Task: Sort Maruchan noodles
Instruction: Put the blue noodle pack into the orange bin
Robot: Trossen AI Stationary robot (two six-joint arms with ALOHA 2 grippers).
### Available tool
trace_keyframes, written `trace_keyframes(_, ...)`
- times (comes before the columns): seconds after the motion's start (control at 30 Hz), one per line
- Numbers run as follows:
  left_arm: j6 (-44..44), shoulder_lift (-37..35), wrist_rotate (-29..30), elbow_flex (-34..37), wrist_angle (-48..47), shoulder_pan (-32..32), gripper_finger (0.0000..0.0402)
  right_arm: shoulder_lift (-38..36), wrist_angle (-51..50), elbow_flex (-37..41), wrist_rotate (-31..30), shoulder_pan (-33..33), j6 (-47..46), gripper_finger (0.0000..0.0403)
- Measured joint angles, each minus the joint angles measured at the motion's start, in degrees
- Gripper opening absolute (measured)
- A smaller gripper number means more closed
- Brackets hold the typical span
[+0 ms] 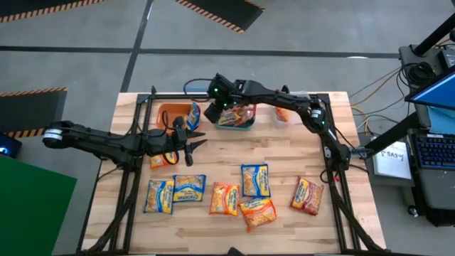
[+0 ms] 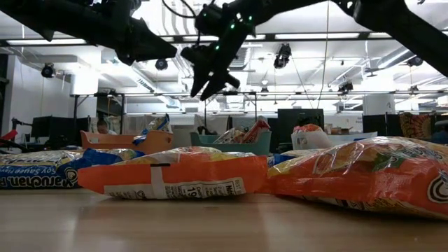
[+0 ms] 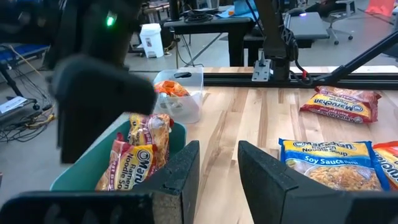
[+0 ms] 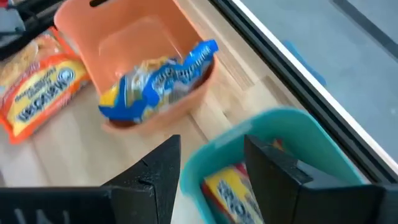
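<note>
Several Maruchan packets lie flat on the table's near half: blue ones (image 1: 160,195) (image 1: 188,188) (image 1: 254,180), orange ones (image 1: 225,199) (image 1: 257,212) and a maroon one (image 1: 307,195). Another orange packet (image 1: 163,158) lies partly under the left arm. A blue packet (image 4: 161,81) sits in the orange bin (image 4: 118,37), its end leaning over the rim. Maroon packets (image 3: 143,149) stand in the teal bin (image 3: 81,171). My left gripper (image 1: 192,141) (image 3: 217,165) is slightly open and empty, near the orange bin. My right gripper (image 1: 213,108) (image 4: 211,162) hangs open and empty above the teal bin's left rim.
A clear bin (image 1: 284,114) holding an orange packet stands right of the teal bin (image 1: 236,118), in the far row with the orange bin (image 1: 174,117). A black frame rail (image 1: 234,94) runs along the far edge. Bare wood (image 1: 270,146) lies between bins and packets.
</note>
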State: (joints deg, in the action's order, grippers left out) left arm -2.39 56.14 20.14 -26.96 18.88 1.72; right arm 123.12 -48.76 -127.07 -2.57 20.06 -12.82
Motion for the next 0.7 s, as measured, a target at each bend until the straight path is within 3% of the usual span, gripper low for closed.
trace_keyframes(0.2, 0.04, 0.00, 0.00, 0.00, -0.81, 0.00, 0.0094, -2.86, -13.66, 0.27, -1.12, -0.47, -0.84, 0.0122)
trace_keyframes(0.4, 0.09, 0.00, 0.00, 0.00, -1.08, 0.00, 0.0094, -4.96, -26.11, 1.61, -11.36, -5.03, -3.32, 0.0051)
trace_keyframes(0.53, 0.11, 0.00, -0.02, 0.00, -1.08, 0.00, 0.0094, -9.11, -24.76, 7.30, -13.80, -10.83, -4.11, 0.0019)
trace_keyframes(0.7, 0.84, 0.06, -0.11, 0.00, -1.08, 0.00, 0.0094, -17.65, -14.39, 22.24, -13.88, -18.35, -4.40, 0.0009)
